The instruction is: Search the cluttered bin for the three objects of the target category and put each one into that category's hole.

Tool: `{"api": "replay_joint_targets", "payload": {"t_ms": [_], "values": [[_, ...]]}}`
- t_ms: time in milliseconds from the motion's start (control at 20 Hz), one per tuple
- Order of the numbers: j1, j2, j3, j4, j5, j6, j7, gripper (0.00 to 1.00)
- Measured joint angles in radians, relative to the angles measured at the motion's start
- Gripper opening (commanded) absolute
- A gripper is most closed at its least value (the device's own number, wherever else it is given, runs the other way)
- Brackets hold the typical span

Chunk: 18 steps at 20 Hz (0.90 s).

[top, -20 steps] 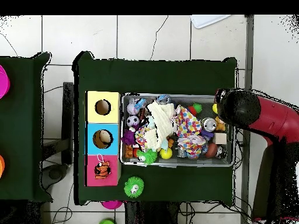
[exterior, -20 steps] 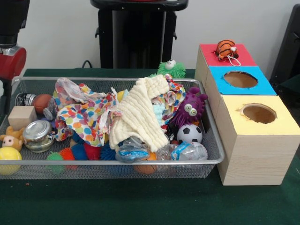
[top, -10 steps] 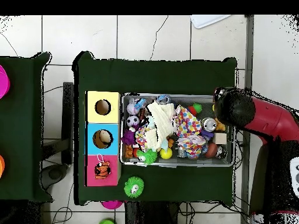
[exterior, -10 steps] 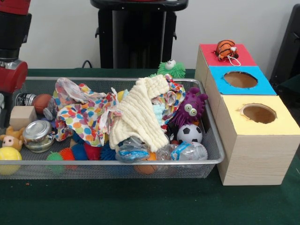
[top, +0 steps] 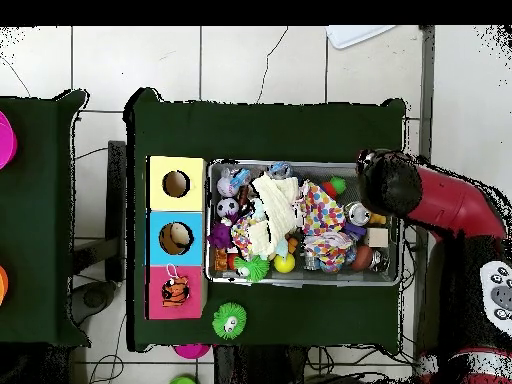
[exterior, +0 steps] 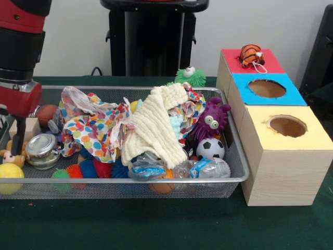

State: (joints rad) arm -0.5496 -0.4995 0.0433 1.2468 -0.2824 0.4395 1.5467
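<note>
No lettering to read anywhere, folks: no labels, brands, numbers or signs show in either view.

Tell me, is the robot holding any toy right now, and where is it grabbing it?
It cannot be told. The red arm hangs over the bin's end by the jar and wooden block, and its bulk hides the gripper. No toy looks lifted.

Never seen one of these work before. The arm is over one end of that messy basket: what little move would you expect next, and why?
Probably a short drop straight down toward the jar and wooden block. The arm hangs over that end of the wire bin, where toys lie bare; cloths cover the middle.
</note>
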Motion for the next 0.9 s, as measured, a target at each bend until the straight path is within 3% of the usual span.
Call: {"api": "replay_joint_targets", "payload": {"t_ms": [500,900], "values": [[0.029,0.045,-0.004,0.000,0.000,-0.081,0.000,1.00],[0.032,0.071,-0.010,0.000,0.000,-0.090,0.000,1.00]]}}
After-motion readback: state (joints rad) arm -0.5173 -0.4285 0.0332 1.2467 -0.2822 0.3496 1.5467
